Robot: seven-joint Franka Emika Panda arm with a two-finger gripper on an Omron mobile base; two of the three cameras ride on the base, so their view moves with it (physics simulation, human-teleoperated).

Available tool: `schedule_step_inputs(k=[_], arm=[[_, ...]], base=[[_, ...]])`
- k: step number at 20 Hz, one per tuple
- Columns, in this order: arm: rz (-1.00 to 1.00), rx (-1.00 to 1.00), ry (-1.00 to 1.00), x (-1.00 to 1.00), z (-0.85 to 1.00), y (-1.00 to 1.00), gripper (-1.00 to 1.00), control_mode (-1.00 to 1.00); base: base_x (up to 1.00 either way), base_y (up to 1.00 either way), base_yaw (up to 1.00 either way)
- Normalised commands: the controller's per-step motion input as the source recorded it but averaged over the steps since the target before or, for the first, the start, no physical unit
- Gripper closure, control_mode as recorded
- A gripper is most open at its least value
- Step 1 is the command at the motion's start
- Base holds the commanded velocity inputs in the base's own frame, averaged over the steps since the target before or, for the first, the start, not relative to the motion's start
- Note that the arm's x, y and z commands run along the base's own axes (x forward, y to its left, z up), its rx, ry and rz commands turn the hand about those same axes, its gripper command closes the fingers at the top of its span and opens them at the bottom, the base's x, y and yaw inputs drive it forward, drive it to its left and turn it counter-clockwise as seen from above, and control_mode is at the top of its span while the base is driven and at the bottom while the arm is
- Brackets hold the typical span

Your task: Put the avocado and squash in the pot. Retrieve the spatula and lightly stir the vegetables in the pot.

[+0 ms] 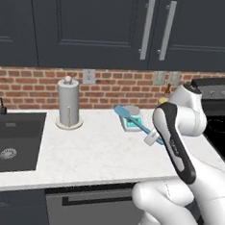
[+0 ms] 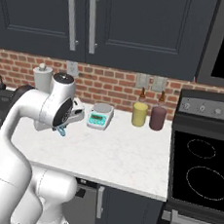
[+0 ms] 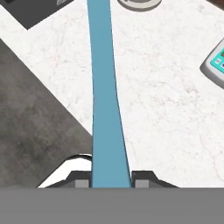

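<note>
Spatula (image 3: 104,87): pinched between the gripper (image 3: 111,179) fingers, lifted above the counter (image 1: 91,151) near the kitchen scale (image 2: 99,116). Right base view adds two bottles (image 2: 140,113) beside the scale; left adds the paper-towel holder (image 1: 69,103).

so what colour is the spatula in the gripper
Light blue, plain, no pattern. The spatula shows best in the hand view, running up from the gripper.
</note>
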Motion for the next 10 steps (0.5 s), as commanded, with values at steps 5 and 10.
schedule_step_inputs(k=[5,10], arm=[[0.0,0.0,0.0,0.0,0.0,0.0,1.0,-1.0],[0.0,0.0,0.0,0.0,0.0,0.0,1.0,1.0]], base=[[0.0,0.0,0.0],[-0.36,-0.01,0.0]])
